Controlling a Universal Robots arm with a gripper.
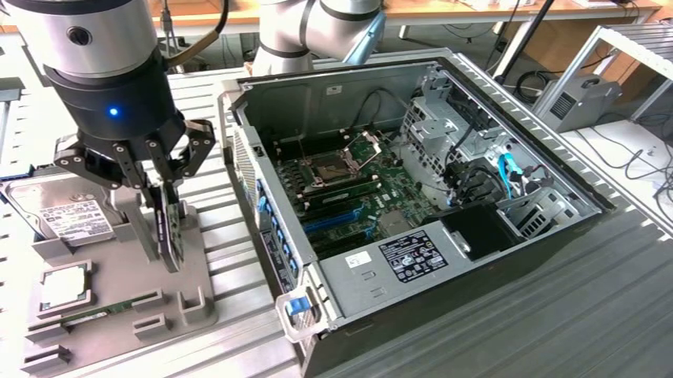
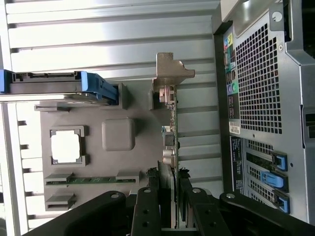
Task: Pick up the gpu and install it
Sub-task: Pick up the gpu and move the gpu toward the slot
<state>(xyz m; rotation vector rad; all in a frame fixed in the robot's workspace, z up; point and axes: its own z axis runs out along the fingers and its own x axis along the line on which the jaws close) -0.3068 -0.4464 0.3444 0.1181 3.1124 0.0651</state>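
The gpu (image 1: 169,232) stands on edge in a slot of the grey parts holder (image 1: 126,291), at the exterior view's left. In the wrist view the gpu (image 2: 171,125) shows as a thin green board with a silver end bracket (image 2: 172,73). My gripper (image 1: 163,197) hangs straight above it, with one finger on each face of the card's top edge. The gripper (image 2: 171,201) is shut on the card. The card's lower edge still sits down at the holder. The open computer case (image 1: 421,197) lies to the right, motherboard facing up.
The holder also carries a silver hard drive (image 1: 63,216), a processor (image 1: 65,285) and a green memory stick (image 1: 100,313). The case's perforated rear wall (image 2: 258,83) stands close beside the card. A second robot arm (image 1: 315,27) rises behind the case. Ribbed metal table (image 1: 242,331) lies beneath it all.
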